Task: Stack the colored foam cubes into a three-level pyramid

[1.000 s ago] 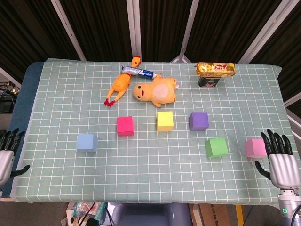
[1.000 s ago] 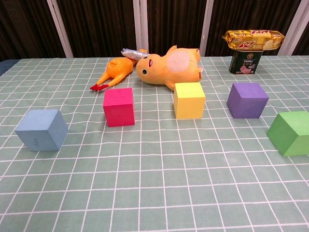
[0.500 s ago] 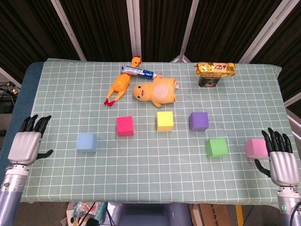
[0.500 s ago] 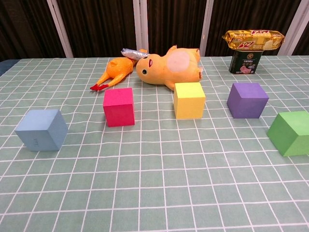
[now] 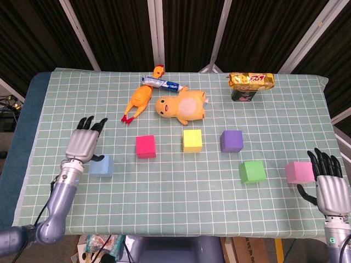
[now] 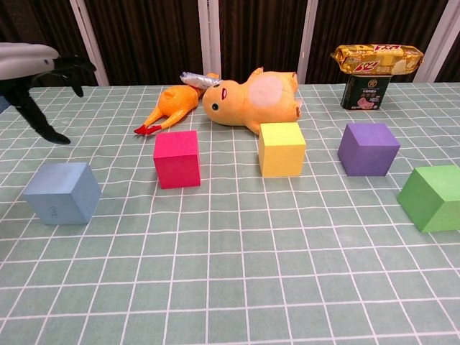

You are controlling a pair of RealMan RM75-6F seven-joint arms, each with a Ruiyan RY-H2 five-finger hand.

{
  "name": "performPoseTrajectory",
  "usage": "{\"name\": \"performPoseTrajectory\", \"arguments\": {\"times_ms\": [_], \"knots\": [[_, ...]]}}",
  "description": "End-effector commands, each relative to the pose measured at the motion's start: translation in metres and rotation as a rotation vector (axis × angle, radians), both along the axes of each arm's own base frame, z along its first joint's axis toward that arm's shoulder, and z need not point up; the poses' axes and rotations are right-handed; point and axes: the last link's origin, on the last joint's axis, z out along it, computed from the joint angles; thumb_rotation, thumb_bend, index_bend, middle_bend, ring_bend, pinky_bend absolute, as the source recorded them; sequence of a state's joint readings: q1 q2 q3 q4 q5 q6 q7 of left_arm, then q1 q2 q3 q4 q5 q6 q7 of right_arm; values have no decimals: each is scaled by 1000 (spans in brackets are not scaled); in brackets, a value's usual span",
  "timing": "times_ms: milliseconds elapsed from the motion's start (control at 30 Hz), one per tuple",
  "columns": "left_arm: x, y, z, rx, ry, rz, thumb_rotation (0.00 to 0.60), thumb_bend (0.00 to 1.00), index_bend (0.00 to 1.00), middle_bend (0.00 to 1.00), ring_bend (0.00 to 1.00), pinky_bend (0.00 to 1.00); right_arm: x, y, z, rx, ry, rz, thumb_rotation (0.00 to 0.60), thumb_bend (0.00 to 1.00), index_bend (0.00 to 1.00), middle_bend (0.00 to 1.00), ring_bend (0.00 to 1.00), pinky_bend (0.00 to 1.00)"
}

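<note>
Several foam cubes lie apart on the green checked cloth: a light blue cube (image 5: 102,166) (image 6: 62,192) at the left, a magenta cube (image 5: 146,146) (image 6: 177,159), a yellow cube (image 5: 192,140) (image 6: 282,149), a purple cube (image 5: 232,141) (image 6: 368,149), a green cube (image 5: 252,171) (image 6: 434,198) and a pink cube (image 5: 298,172) at the right. My left hand (image 5: 83,143) (image 6: 32,65) hovers open just above and left of the light blue cube, fingers spread. My right hand (image 5: 331,186) is open beside the pink cube at the table's right edge, holding nothing.
At the back lie a rubber chicken (image 5: 139,100), a toothpaste tube (image 5: 163,84) and an orange plush animal (image 5: 181,107). A gold snack pack sits on a black box (image 5: 249,86) at the back right. The table's front edge (image 5: 175,230) runs well below the cubes.
My left hand has swung in from the table's left edge, up and to the right, to a spot over the light blue cube. The right hand has not moved. No cube has moved.
</note>
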State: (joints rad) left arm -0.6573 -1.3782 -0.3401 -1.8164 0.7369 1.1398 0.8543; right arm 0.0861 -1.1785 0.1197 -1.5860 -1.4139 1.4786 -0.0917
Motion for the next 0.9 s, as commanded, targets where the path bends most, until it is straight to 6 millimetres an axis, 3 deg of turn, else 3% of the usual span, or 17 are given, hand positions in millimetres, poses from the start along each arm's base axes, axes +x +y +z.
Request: {"name": "performPoseTrajectory", "arguments": {"times_ms": [33, 433, 900], "knots": [[16, 15, -19, -30, 6, 4, 600, 177, 1, 229, 7, 46, -1, 0, 1, -1, -9, -8, 600, 292, 0, 0, 0, 0], [49, 28, -58, -88, -8, 5, 600, 194, 6, 229, 7, 46, -2, 1, 3, -2, -27, -20, 600, 291, 0, 0, 0, 0], [60, 29, -83, -134, -40, 31, 600, 242, 13, 233, 7, 46, -1, 1, 3, 5, -45, -19, 600, 291, 0, 0, 0, 0]]}}
